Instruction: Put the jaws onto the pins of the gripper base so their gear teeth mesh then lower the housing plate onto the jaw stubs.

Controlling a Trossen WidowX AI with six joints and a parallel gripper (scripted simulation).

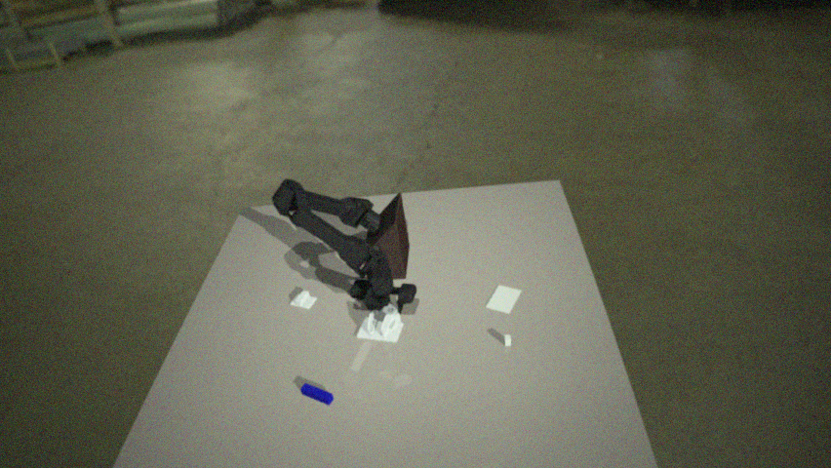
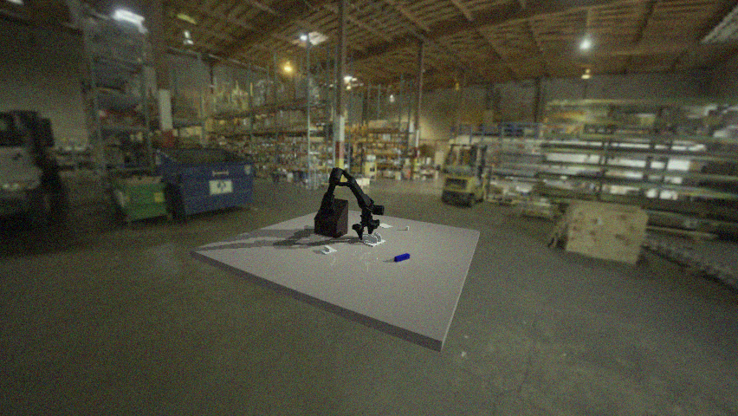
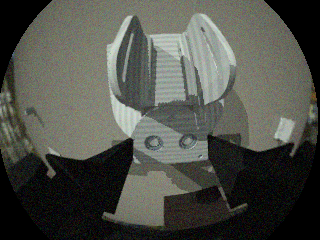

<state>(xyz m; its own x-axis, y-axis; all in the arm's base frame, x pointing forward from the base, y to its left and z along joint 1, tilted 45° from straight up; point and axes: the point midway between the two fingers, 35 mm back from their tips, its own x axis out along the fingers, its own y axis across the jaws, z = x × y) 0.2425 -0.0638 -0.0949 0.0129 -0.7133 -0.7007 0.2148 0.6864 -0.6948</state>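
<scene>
The white gripper base (image 1: 377, 335) (image 3: 121, 119) lies on the table under my hand. The two white jaws stand on it side by side, the left jaw (image 3: 131, 65) and the right jaw (image 3: 215, 65) apart, with ribbed base between them. My gripper (image 1: 389, 308) (image 2: 366, 235) (image 3: 170, 139) is shut on the pale housing plate (image 3: 170, 152), one finger at each side edge. The plate lies over the jaws' near ends and shows two round holes with something pale inside. Its height over the stubs cannot be told. The gear teeth and pins are hidden beneath it.
A small white piece (image 1: 303, 299) (image 2: 326, 250) lies left of the base. A pale square (image 1: 503, 298) and a small white block (image 1: 507, 339) lie to the right. A blue bar (image 1: 316, 393) (image 2: 401, 256) lies in front. A dark brown box (image 1: 398, 253) (image 2: 333, 222) stands behind, beside the arm.
</scene>
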